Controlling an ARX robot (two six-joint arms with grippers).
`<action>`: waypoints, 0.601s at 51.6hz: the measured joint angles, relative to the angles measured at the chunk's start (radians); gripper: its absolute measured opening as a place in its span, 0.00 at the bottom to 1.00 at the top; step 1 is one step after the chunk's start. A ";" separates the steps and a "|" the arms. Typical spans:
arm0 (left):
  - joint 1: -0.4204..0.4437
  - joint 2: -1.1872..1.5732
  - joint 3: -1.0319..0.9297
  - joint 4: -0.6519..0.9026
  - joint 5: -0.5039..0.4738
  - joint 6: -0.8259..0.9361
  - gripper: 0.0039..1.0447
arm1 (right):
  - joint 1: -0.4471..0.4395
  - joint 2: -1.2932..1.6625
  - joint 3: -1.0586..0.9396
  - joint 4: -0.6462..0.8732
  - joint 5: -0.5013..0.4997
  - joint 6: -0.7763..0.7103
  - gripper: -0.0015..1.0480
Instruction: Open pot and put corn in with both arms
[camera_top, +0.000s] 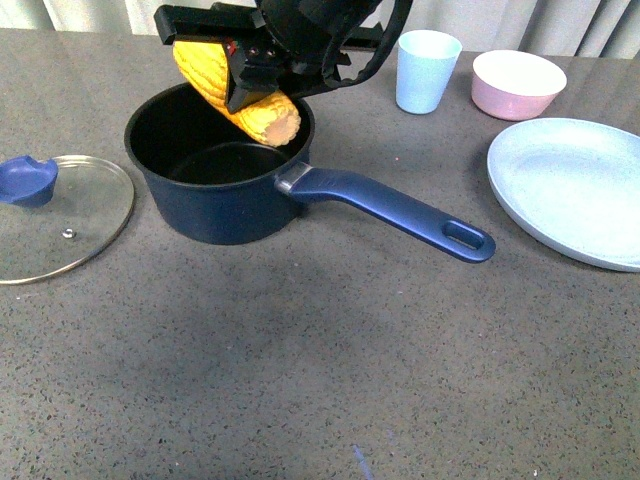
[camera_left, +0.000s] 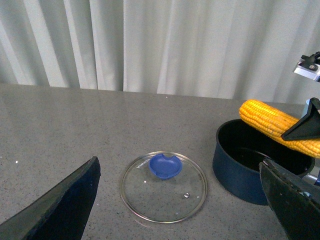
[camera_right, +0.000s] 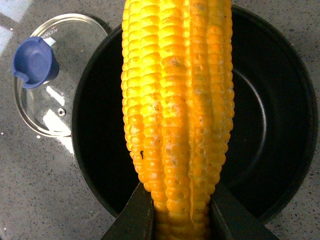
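The dark blue pot (camera_top: 215, 215) stands uncovered on the grey table, its long handle (camera_top: 400, 212) pointing right and toward me. Its black inside (camera_right: 270, 120) holds nothing. My right gripper (camera_top: 262, 78) is shut on the yellow corn (camera_top: 240, 95), holding it tilted over the pot's far rim, one end dipping over the opening. The right wrist view looks down along the corn (camera_right: 175, 110) clamped between two dark fingers (camera_right: 132, 217). The pot's glass lid (camera_top: 55, 215) with a blue knob (camera_top: 28, 180) lies flat on the table left of the pot. My left gripper (camera_left: 180, 200) is held open on the near side of the lid (camera_left: 162, 187).
A pale blue cup (camera_top: 426, 70) and a pink bowl (camera_top: 518, 84) stand at the back right. A large pale blue plate (camera_top: 575, 185) lies at the right edge, beyond the handle's end. White curtains (camera_left: 150, 45) hang behind the table.
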 joint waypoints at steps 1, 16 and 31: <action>0.000 0.000 0.000 0.000 0.000 0.000 0.92 | 0.002 0.005 0.006 -0.002 0.003 -0.001 0.15; 0.000 0.000 0.000 0.000 0.000 0.000 0.92 | 0.008 0.050 0.046 0.018 0.043 -0.003 0.72; 0.000 0.000 0.000 0.000 0.000 0.000 0.92 | -0.026 -0.050 -0.094 0.148 0.056 0.048 0.91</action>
